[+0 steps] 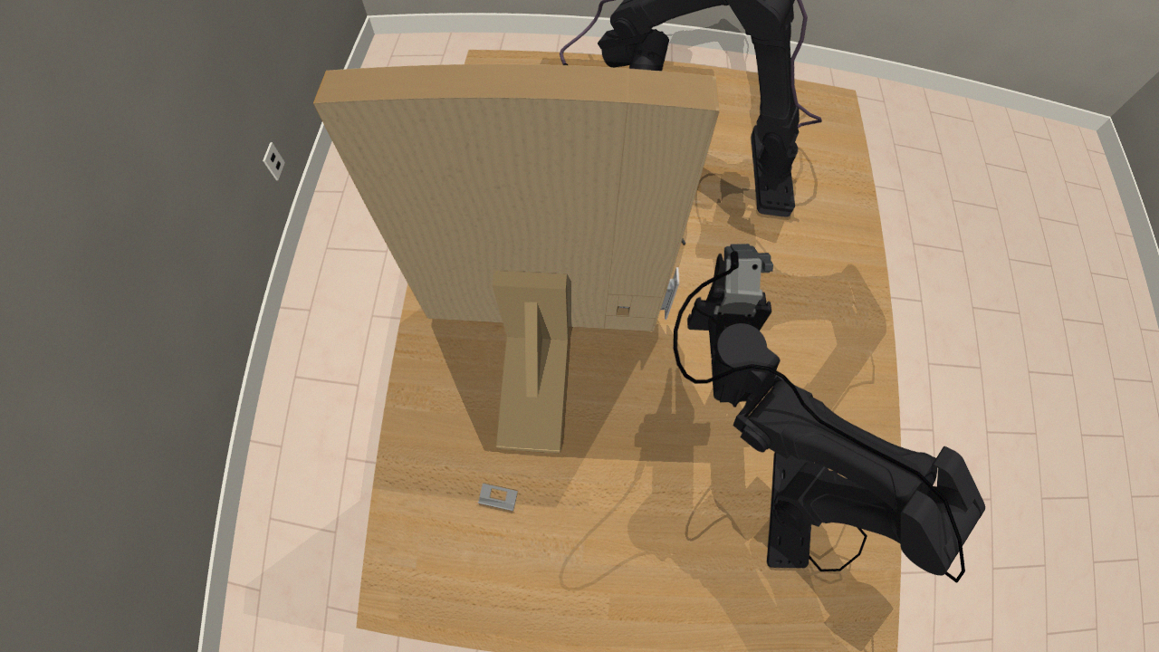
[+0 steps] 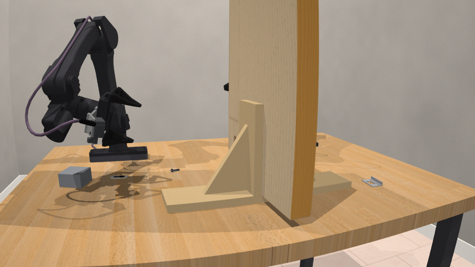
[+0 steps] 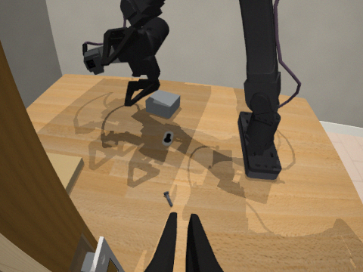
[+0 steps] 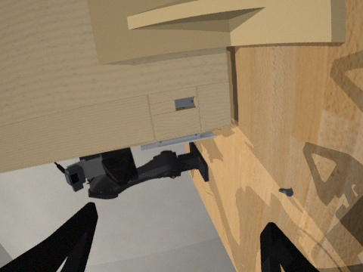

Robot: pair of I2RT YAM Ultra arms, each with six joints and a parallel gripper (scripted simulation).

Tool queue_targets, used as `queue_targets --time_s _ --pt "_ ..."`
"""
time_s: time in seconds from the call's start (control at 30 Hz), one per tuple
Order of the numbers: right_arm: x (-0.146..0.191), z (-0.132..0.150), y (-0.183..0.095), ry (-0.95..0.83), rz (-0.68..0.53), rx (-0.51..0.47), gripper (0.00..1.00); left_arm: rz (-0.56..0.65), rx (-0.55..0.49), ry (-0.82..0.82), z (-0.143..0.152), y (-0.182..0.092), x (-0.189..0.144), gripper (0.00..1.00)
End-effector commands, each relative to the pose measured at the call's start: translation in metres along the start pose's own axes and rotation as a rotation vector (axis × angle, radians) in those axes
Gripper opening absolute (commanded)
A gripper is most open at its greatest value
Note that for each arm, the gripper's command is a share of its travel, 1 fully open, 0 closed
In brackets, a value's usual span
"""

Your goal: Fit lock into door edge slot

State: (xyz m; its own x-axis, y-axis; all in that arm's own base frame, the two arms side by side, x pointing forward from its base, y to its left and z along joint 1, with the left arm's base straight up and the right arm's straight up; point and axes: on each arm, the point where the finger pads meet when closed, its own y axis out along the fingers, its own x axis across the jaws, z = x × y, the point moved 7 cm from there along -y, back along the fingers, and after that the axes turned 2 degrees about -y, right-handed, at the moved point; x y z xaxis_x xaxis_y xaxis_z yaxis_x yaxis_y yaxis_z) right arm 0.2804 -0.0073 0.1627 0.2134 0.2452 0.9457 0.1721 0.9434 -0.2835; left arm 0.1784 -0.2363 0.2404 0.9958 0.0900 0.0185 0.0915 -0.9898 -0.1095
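showing door (image 1: 502,186) (image 2: 275,82) (image 3: 38,151) (image 4: 57,94) upper centre on table (image 1: 454,567) (image 2: 215,242) (image 3: 212,223) (image 4: 265,94), top view | seating lock (image 1: 671,293) (image 3: 100,261) (image 4: 178,140) partway in right edge | showing bracket (image 1: 496,504) (image 2: 376,181) lower left | showing block (image 2: 74,177) (image 3: 162,103) lower left, exterior

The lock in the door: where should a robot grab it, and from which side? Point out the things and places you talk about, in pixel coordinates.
I'd pinch the long sides of its plate (image 1: 670,293) (image 3: 102,255) (image 4: 178,141), coming straight at the door's (image 1: 518,202) (image 2: 278,99) (image 3: 23,170) (image 4: 76,125) narrow edge. The flat plate sticks out there, while the body reaches inside the door.
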Motion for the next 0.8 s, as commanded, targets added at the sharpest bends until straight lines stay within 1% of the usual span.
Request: queue_targets --time_s 0.0,0.07,0.67,0.77 --pt "0.009 -0.006 -0.003 -0.038 -0.014 -0.016 1.00 0.000 -0.002 0.001 -0.002 -0.001 -0.002 0.00" --pt "0.009 -0.006 -0.003 -0.038 -0.014 -0.016 1.00 -0.002 -0.013 0.014 -0.005 -0.001 0.001 0.00" --pt "0.009 -0.006 -0.003 -0.038 -0.014 -0.016 1.00 -0.002 -0.013 0.014 -0.005 -0.001 0.001 0.00" --pt "0.009 -0.006 -0.003 -0.038 -0.014 -0.016 1.00 0.077 -0.063 0.082 -0.029 0.010 -0.011 0.00"
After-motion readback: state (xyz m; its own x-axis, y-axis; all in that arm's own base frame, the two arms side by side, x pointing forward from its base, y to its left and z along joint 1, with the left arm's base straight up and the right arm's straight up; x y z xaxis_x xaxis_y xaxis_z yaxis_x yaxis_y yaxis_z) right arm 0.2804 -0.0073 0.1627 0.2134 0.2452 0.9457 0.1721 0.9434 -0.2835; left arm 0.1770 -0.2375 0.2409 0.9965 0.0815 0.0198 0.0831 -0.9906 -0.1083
